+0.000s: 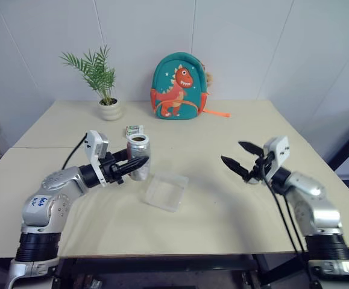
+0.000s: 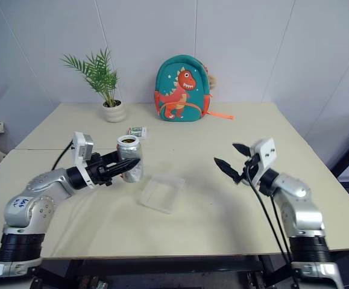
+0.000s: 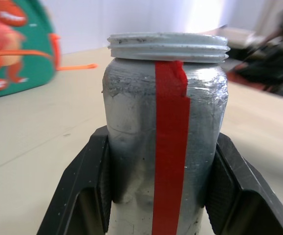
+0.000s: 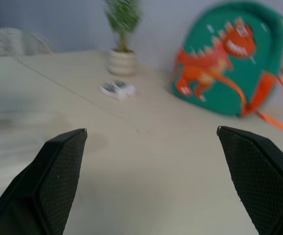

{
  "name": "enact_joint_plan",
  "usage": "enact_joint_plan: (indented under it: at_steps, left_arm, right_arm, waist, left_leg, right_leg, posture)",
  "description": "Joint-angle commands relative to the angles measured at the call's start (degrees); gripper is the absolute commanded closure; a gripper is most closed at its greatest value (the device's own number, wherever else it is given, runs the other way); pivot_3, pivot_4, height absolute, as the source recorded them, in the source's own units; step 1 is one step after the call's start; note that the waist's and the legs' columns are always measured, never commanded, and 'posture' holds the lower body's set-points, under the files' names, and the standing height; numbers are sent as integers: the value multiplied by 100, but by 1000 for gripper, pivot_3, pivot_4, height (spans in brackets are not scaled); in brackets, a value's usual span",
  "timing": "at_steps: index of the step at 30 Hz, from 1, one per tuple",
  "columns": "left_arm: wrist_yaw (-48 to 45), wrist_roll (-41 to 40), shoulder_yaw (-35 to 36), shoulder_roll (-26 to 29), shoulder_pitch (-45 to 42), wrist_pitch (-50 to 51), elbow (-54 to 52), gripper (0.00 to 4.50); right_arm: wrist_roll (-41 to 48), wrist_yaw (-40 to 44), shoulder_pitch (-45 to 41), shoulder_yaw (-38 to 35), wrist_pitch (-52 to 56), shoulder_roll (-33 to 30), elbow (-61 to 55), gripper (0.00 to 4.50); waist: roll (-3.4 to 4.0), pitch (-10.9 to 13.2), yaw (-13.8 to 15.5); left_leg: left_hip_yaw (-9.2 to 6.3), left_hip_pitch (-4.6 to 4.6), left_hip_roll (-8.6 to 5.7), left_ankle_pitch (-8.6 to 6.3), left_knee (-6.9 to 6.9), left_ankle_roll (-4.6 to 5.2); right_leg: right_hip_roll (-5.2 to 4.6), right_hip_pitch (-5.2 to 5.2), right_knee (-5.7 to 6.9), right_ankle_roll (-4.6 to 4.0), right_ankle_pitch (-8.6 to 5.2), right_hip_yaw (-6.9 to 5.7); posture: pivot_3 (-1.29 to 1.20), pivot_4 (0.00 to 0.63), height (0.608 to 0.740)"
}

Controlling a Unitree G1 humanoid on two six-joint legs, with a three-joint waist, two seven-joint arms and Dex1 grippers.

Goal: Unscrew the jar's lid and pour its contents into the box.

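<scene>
My left gripper [image 1: 133,164] is shut on the jar [image 1: 139,158], a silvery jar with a red vertical stripe [image 3: 170,147]. It holds the jar upright just left of the box. The black fingers [image 3: 95,181] clamp the jar's body on both sides. Bare threads ring the jar's open mouth, and dark brown contents [image 1: 139,139] show inside. The lid is out of view. The box [image 1: 165,190], a shallow clear square tray, lies on the table in front of me. My right gripper [image 1: 231,151] hangs open above the table to the right of the box, with nothing between its fingers [image 4: 58,166].
A green dinosaur backpack [image 1: 178,86] leans against the back wall. A potted palm [image 1: 110,109] stands to its left. A small white-and-green packet [image 1: 134,130] lies just behind the jar. The beige table [image 1: 222,211] ends near my body.
</scene>
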Motion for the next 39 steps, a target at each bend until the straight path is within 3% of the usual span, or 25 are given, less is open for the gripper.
enact_joint_plan:
  at_steps: [1,10,13,19,26,30,34,39]
  left_arm:
    - [563,712,-103,224,-17,-215,-292,2501]
    - [1080,2131,-613,380,-29,-1253,-185,2501]
    - [1150,2107,-576,133,-224,-1456,93,2501]
    - [1215,2360,-855,-236,-484,-1838,487,2501]
    - [929,2080,-925,-708,-529,-1868,668,2501]
    - [1221,2659,-1092,-700,-747,-2396,980,2501]
    - [1409,3714,-1614,-398,-1195,-3486,1310,2501]
    - [2583,6557,-2905,351,-1618,-5163,1474,2501]
  right_arm:
    - [679,126,-185,23,795,-274,-1066,14]
    - [1000,743,550,-127,1272,-1091,-1758,14]
    - [891,930,733,-178,1174,-1308,-1729,14]
    - [838,835,789,-204,1128,-1259,-1659,14]
    - [821,680,991,-213,1065,-1105,-1759,14]
    - [826,689,1139,-268,1027,-1098,-1760,14]
    - [784,688,1279,-366,951,-1133,-1615,14]
    - [714,613,1361,-343,853,-1030,-1506,14]
  waist:
    - [0,0,15]
    - [-3,-1,130]
    - [-2,-1,147]
    - [-3,-1,156]
    - [-3,-1,160]
    - [-3,-1,161]
    - [-4,-1,172]
    - [-2,-2,160]
  left_leg:
    - [0,-1,1,0,0,0]
    - [8,-23,-1,-12,0,19]
    - [24,-20,-1,-17,0,26]
    - [29,-21,0,-18,11,28]
    - [34,-23,-1,-23,24,34]
    - [35,-22,-1,-23,31,35]
    - [36,-26,-3,-26,53,38]
    - [51,-22,-2,-44,71,55]
  right_leg:
    - [0,0,-1,-1,0,0]
    - [-7,1,-47,5,4,-2]
    - [-8,-1,-49,8,6,6]
    - [-7,0,-49,14,10,8]
    - [-7,1,-48,19,14,14]
    - [-5,1,-44,21,15,17]
    - [-4,9,-49,25,23,19]
    - [-4,27,-75,23,27,34]
  posture:
    - [0,150,740]
    - [0,150,740]
    - [0,150,740]
    - [0,150,740]
    - [0,150,740]
    - [0,150,740]
    - [0,150,740]
    - [0,150,740]
